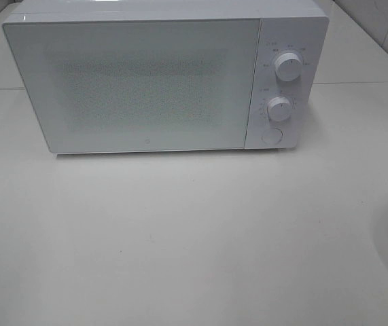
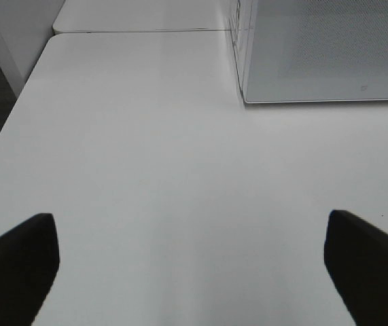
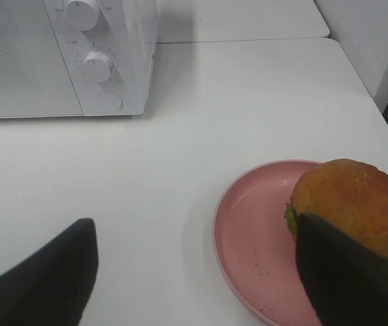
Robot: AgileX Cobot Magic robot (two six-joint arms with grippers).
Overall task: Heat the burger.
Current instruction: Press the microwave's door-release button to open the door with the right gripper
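White table (image 1: 180,238), microwave (image 1: 139,81) at far side, door closed. Burger (image 3: 350,204) on pink plate (image 3: 248,238) near right edge. Left gripper (image 2: 194,272) spread wide, empty; right gripper (image 3: 197,278) gaping too, nothing held.

The left tool (image 2: 188,227) shows two fingers (image 2: 17,268), both matte black and plain. Each is a broad, flat wedge that narrows to a blunt, slightly rounded tip, with a straight inner edge. The right tool (image 3: 194,227) has a matching pair of fingers (image 3: 346,272). They are dark charcoal to black, smooth-surfaced and thick, with rounded corners and a faint grey sheen along their upper edges.
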